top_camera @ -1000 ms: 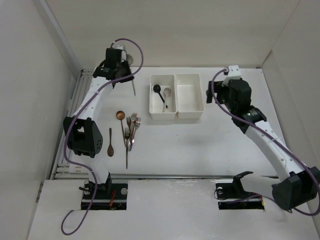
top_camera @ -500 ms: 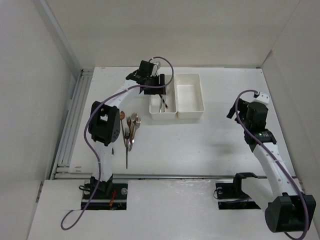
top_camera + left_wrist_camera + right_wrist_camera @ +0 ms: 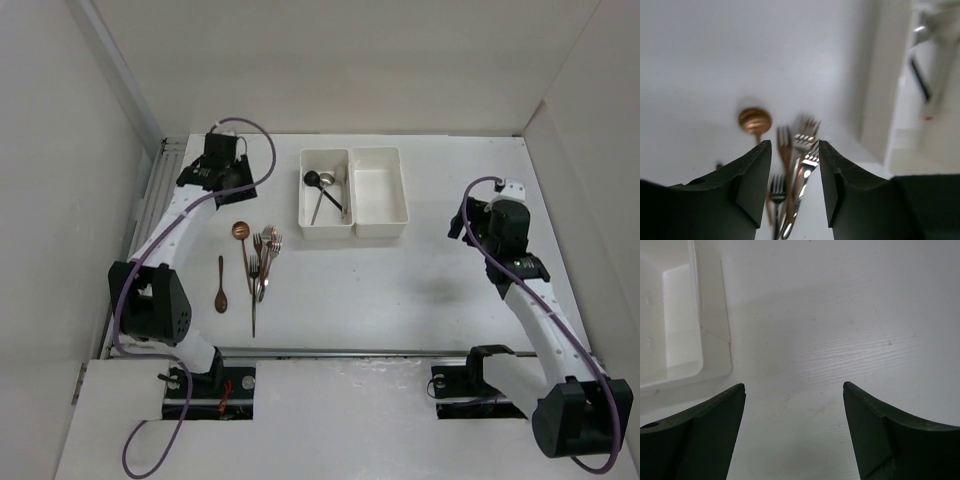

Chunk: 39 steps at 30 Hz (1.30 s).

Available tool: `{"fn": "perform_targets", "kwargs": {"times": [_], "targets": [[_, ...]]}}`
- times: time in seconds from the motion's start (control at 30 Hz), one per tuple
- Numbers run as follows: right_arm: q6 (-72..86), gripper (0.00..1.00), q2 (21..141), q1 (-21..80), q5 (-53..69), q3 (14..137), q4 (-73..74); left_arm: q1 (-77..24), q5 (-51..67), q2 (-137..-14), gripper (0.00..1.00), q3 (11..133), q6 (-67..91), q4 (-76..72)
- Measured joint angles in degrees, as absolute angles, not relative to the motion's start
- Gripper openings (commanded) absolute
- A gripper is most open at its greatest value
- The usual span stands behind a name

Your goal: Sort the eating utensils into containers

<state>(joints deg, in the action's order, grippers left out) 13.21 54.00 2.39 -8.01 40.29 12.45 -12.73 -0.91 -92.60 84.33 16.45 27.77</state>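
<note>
The two joined white bins (image 3: 378,228) stand at the back centre. The left bin holds a black spoon (image 3: 313,179) and a silver spoon (image 3: 318,206); the right bin looks empty. On the table to the left lie a copper spoon (image 3: 240,231), a pile of mixed forks (image 3: 265,258) and a brown spoon (image 3: 221,292). My left gripper (image 3: 211,171) is open and empty at the back left. The left wrist view shows the forks (image 3: 801,150) and the copper spoon (image 3: 754,120) past its open jaws (image 3: 794,143). My right gripper (image 3: 470,222) is open and empty over bare table (image 3: 793,386).
A metal rail (image 3: 150,215) runs along the table's left edge, next to the left arm. White walls close in the back and both sides. A corner of the right bin (image 3: 687,320) shows at the upper left of the right wrist view.
The left gripper carried a silver spoon over the left bin, let it go there, and swung back to the back left, empty. The right arm drew back from the bins, then held still.
</note>
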Motion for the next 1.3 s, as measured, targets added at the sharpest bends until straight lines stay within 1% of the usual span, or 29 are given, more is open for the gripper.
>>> {"fn": "perform_targets", "kwargs": {"times": [0.07, 0.1, 0.17, 0.23, 0.3, 0.4, 0.5, 0.57, 0.73, 0.77, 0.8, 0.87, 0.93, 1.13, 1.3], "targets": [[12.97, 0.81, 54.68, 3.16, -7.64, 40.62, 12.38, -10.68, -2.76, -90.43, 0.35, 78.35, 16.27, 29.30], [12.95, 0.81, 55.07, 3.40, -7.49, 40.77, 12.40, -10.22, -3.27, -90.61, 0.35, 75.61, 16.14, 29.74], [12.99, 0.81, 55.94, 3.70, -7.57, 40.88, 12.43, -10.00, -3.55, -93.03, 0.35, 70.98, 15.81, 30.63], [13.32, 0.83, 56.69, 3.81, -7.73, 40.88, 12.47, -9.78, -3.29, -96.60, 0.35, 68.20, 15.29, 31.38], [13.41, 0.83, 57.28, 3.84, -7.73, 40.88, 12.51, -9.63, -2.96, -99.29, 0.37, 66.94, 14.66, 31.57], [13.54, 0.83, 57.43, 3.84, -7.70, 40.88, 12.73, -9.56, -2.87, -99.77, 0.37, 66.00, 13.82, 31.05], [13.56, 0.83, 56.82, 3.84, -7.70, 40.88, 12.84, -8.62, -3.11, -99.79, 0.30, 64.93, 13.37, 28.36], [13.58, 0.83, 56.05, 3.84, -7.73, 40.88, 12.86, -7.84, -3.03, -100.29, 0.27, 64.38, 13.30, 27.68], [13.47, 0.83, 53.91, 3.84, -8.69, 40.88, 12.99, -6.28, -2.22, -102.04, 0.26, 63.99, 12.86, 25.65], [13.45, 0.83, 53.63, 3.84, -9.08, 40.88, 13.10, -6.28, -2.22, -102.04, 0.23, 63.88, 12.78, 25.50], [13.43, 0.83, 53.47, 3.84, -9.37, 40.88, 13.28, -6.28, -2.28, -102.04, 0.17, 63.77, 12.60, 25.32], [13.41, 0.83, 53.23, 3.84, -10.00, 40.88, 13.52, -6.28, -2.17, -102.21, 0.00, 63.77, 12.45, 24.99], [13.37, 0.82, 53.21, 3.84, -10.44, 40.88, 13.56, -6.28, -1.89, -102.63, 0.00, 64.20, 12.23, 25.04], [12.97, 0.82, 53.65, 3.84, -10.22, 41.19, 13.93, -5.98, -0.45, -105.16, 0.00, 68.49, 12.14, 26.89], [12.60, 0.84, 55.55, 3.84, -9.06, 42.22, 14.13, -5.91, -0.49, -105.60, 0.00, 73.76, 11.09, 29.10]]}}
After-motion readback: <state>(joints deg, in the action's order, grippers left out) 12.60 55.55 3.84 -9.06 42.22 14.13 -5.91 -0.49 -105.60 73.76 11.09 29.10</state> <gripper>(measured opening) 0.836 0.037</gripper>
